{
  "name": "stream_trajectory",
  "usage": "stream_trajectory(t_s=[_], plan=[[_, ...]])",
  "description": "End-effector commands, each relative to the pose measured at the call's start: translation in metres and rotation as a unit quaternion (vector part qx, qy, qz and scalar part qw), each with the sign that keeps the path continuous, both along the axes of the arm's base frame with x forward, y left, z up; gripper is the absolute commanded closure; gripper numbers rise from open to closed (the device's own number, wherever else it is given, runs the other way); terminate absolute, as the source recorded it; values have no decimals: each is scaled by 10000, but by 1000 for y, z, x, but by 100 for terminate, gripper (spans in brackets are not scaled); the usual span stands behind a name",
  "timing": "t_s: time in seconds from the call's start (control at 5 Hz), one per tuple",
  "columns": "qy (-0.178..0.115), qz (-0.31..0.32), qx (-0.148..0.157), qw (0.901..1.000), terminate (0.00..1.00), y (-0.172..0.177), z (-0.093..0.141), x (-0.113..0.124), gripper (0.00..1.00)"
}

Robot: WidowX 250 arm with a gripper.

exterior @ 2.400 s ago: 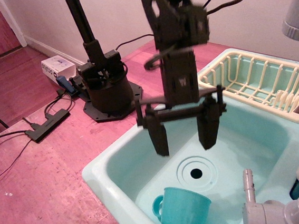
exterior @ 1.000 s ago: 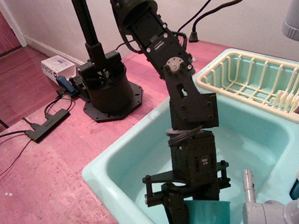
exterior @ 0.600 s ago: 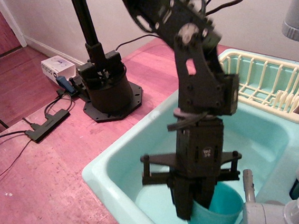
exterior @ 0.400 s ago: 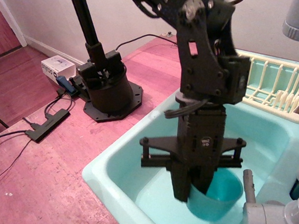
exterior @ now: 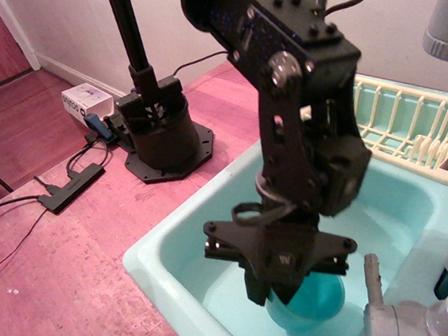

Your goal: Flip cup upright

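The pale mint sink basin (exterior: 201,237) holds the teal cup (exterior: 318,300), lifted over its near end with a rounded side facing the camera. The black gripper (exterior: 276,288) is clenched on the cup, its fingers pointing down. Behind the basin sits a cream dish rack (exterior: 387,124). The wooden floor (exterior: 56,263) shows reddish, with the arm's round base (exterior: 160,134), cables and a white box (exterior: 84,100) by the wall.
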State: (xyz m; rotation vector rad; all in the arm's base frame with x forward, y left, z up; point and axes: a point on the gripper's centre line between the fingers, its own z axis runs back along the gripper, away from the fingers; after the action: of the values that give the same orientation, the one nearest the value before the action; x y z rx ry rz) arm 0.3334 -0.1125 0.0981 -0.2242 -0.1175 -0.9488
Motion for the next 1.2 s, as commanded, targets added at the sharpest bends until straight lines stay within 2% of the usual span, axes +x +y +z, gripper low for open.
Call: stream_trajectory(t_s=[0.0, 0.2, 0.4, 0.8, 1.0], plan=[[-174, -492, -86, 9986, 0, -1, -5, 6, 100], [-276, -418, -41, 9987, 0, 5, -3, 5, 0], [-345, -499, 3, 9982, 0, 9, 11, 11, 0], [-835, -734, 291, 9934, 0, 21, 67, 5, 0], [-835, -734, 291, 9934, 0, 21, 67, 5, 0]])
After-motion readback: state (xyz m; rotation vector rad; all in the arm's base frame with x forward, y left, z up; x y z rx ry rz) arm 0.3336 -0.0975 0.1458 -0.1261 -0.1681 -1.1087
